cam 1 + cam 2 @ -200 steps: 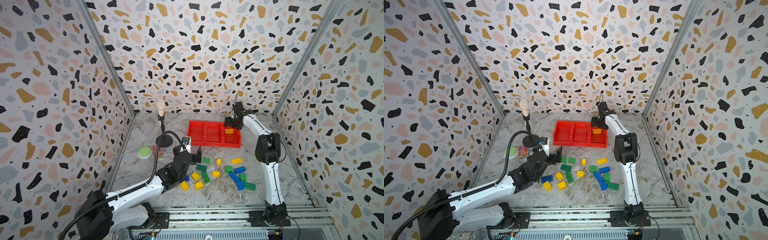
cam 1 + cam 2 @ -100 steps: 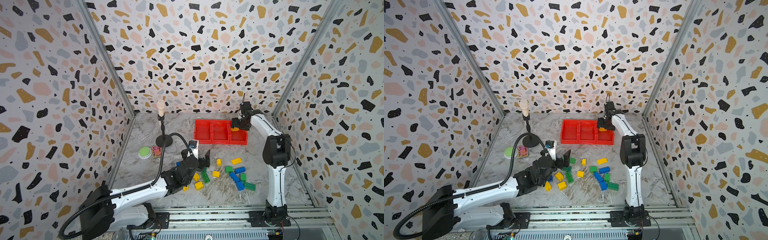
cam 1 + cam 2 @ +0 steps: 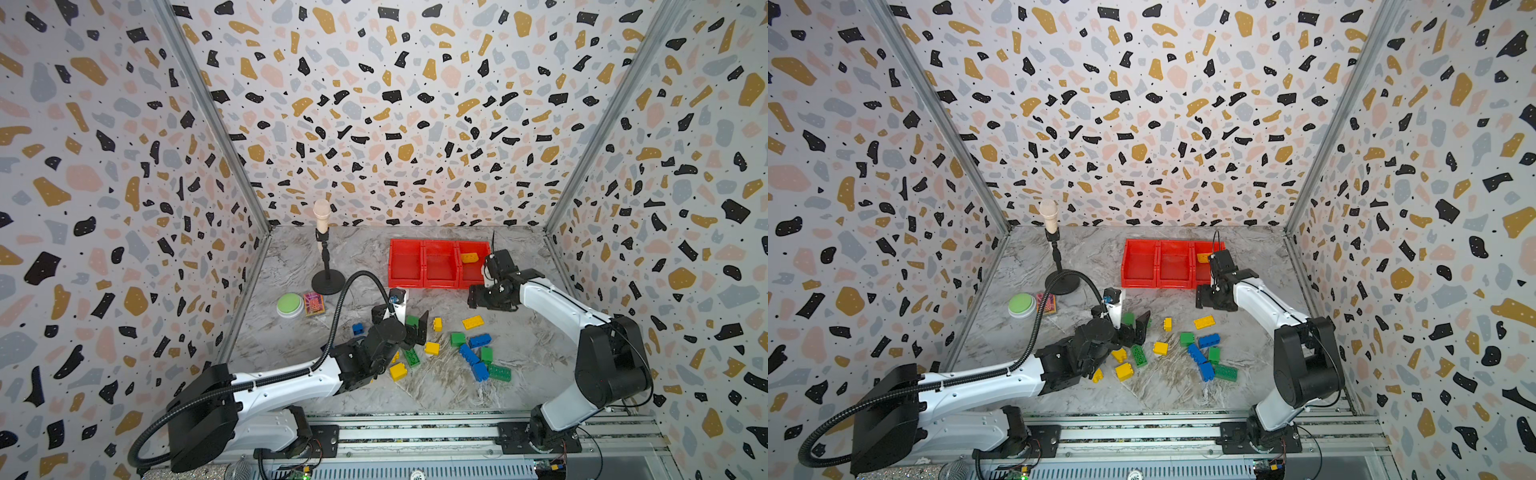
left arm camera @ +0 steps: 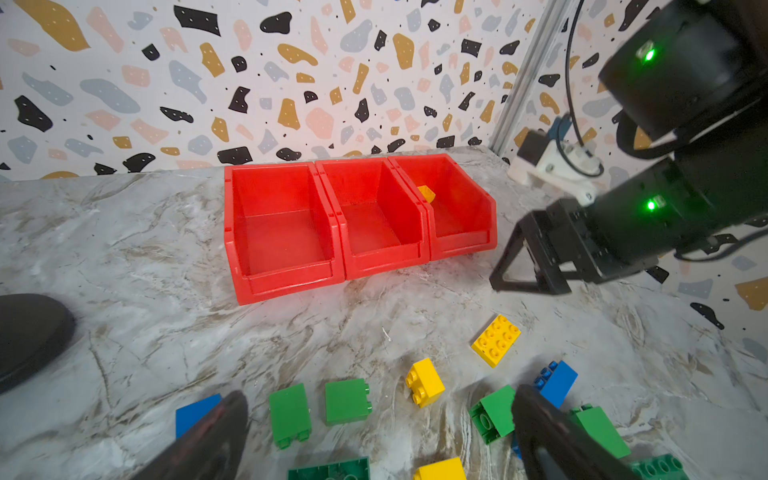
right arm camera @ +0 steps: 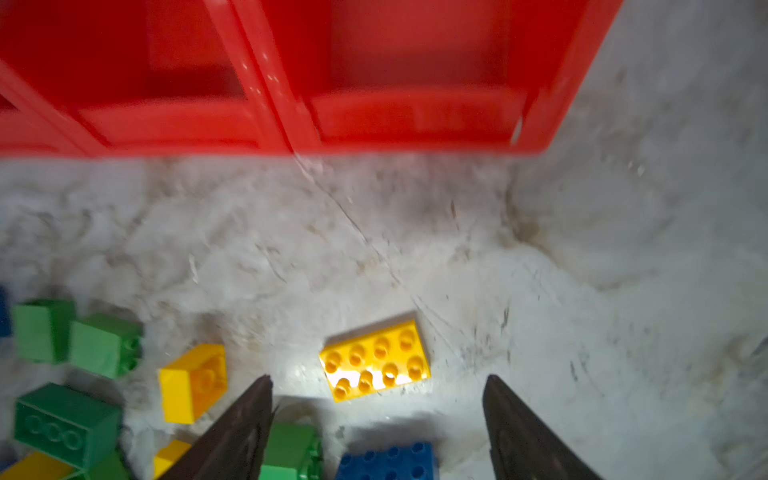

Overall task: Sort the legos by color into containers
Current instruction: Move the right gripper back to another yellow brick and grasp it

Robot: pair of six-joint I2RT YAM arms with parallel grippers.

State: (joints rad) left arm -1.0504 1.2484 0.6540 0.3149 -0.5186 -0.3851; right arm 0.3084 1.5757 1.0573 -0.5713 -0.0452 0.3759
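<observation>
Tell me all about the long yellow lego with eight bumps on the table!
The long yellow lego is shiny plastic, a rectangle with eight round bumps in two rows of four. It lies flat, bumps up, on the marbled table, near the red bins but apart from them, touching no other brick.

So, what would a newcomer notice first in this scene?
The three joined red bins at the back stand out, empty but for one yellow brick in the right-hand one. In front of them, blue, green and yellow legos lie scattered, with the left gripper and right gripper both open near them.
</observation>
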